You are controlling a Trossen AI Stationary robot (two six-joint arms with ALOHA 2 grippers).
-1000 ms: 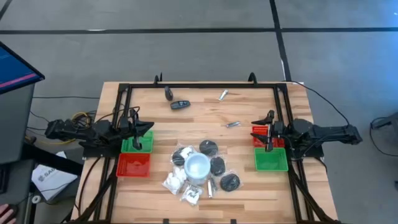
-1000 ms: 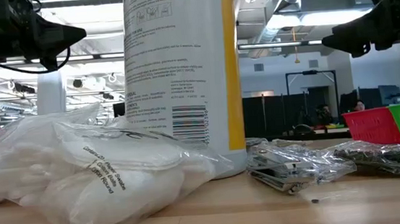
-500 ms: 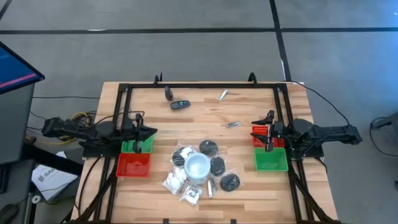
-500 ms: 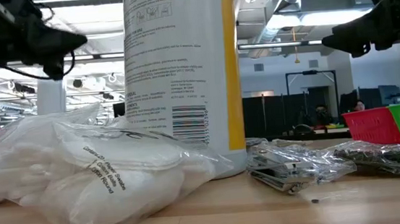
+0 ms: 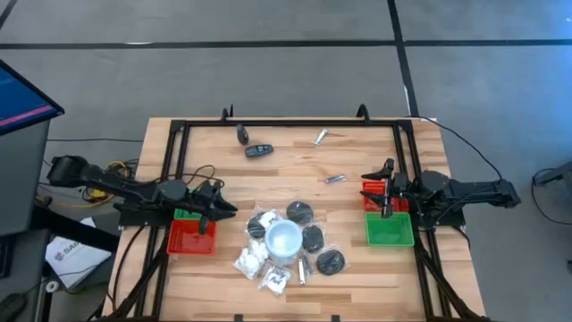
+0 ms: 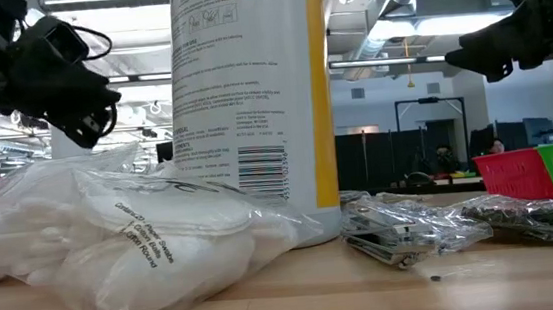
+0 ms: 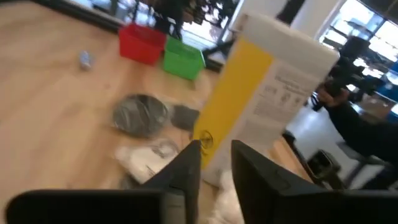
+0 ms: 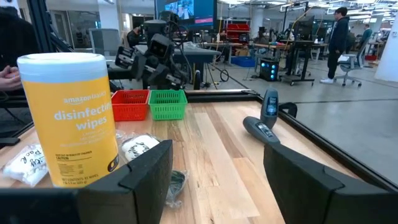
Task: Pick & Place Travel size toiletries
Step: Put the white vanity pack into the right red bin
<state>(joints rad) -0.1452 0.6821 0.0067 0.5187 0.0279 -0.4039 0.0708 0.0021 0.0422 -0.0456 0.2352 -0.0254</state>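
L claw hangs over the red square tray, pointing at the pile; fingers narrowly apart w/ nothing between. Travel toiletries, i.e. black discs and white pieces in clear crinkly wrappers, sit mid-bench round the tall yellow-and-white wipes canister. Prob light, soft, slippery film: pinch a wrapper edge. Canister hides some. R claw waits part open, empty, over its trays.
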